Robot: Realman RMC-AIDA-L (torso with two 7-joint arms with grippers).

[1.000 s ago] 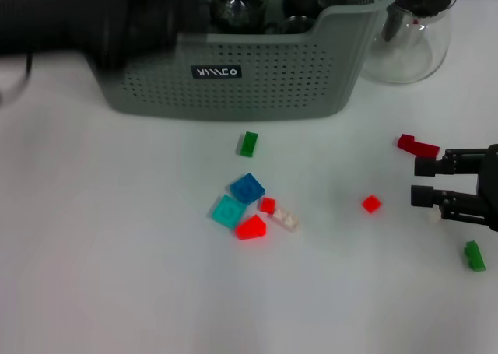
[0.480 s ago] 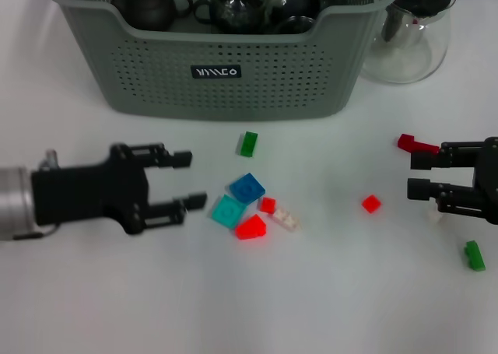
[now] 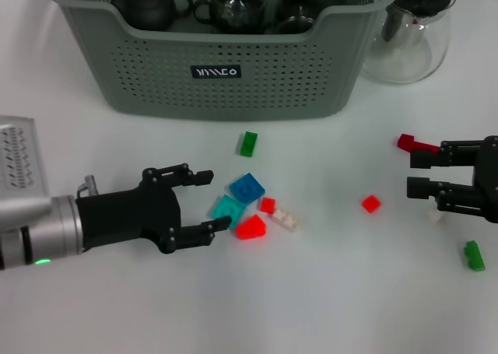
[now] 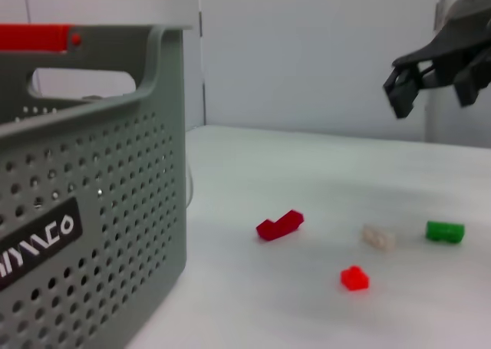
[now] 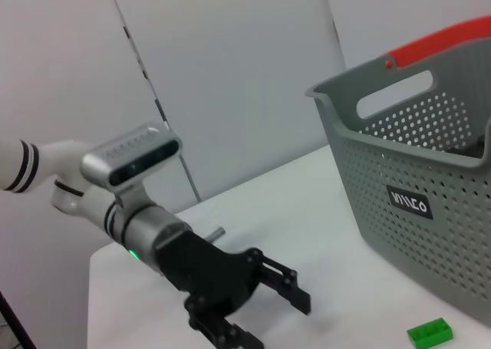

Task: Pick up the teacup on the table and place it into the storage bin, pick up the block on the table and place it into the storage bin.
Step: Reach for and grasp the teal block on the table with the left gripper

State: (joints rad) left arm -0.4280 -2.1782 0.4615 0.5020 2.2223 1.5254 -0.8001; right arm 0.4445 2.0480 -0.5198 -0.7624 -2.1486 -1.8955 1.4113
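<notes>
1. Bin (image 3: 233,66) – grey-green, perforated, at the far side of the table (image 3: 327,292); black label on its near wall. Dark teapots and glassware sit inside. No teacup to be seen on the table.
2. Glass jug (image 3: 412,35) just beside the bin's right end.
3. Left gripper (image 3: 208,201) low over the table, left of centre, fingers spread & empty; its tips are just beside the teal block (image 3: 227,211), whether touching – can't tell.
4. Right gripper (image 3: 414,175) at the right edge, fingers apart, holding nothing, near the dark red block (image 3: 416,145).
5. Centre cluster, w/ pieces touching or nearly so: teal block, blue block (image 3: 247,188), red wedge (image 3: 250,227), small red cube (image 3: 267,205), white block (image 3: 285,220).
6. Loose bits: green block (image 3: 248,143) near the bin's front, red cube (image 3: 371,204) between cluster & right gripper, another green block (image 3: 475,255) at far right.
</notes>
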